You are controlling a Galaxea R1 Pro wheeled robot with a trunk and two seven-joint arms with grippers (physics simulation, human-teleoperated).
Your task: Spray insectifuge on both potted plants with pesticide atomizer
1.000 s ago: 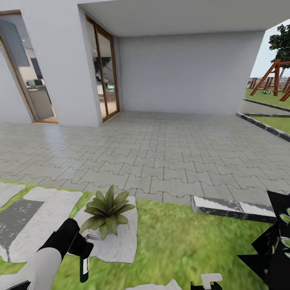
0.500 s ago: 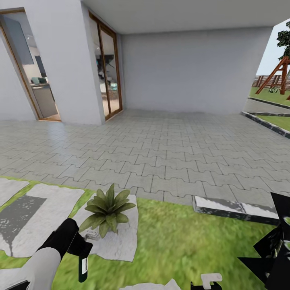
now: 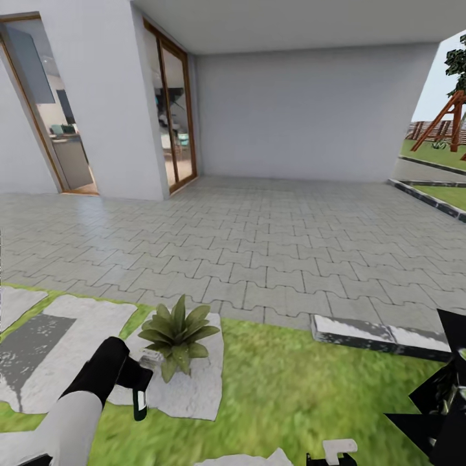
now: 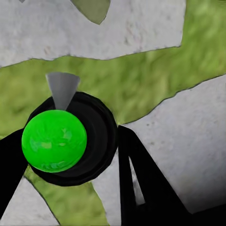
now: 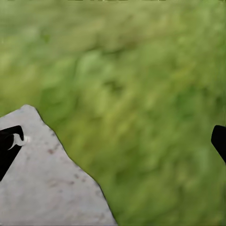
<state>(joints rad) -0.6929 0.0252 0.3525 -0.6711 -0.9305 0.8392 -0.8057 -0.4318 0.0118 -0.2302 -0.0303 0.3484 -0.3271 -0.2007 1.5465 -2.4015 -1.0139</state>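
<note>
Atomizer (image 3: 138,400) gripped in our left hand (image 3: 138,383) beside one plant (image 3: 176,334); spraying remains. Right hand (image 5: 113,141) hangs open over grass.

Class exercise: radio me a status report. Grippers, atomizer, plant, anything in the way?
Left gripper shut on pesticide atomizer, hanging beside potted plant. Right gripper open over lawn. Nothing between atomizer and plant.
</note>
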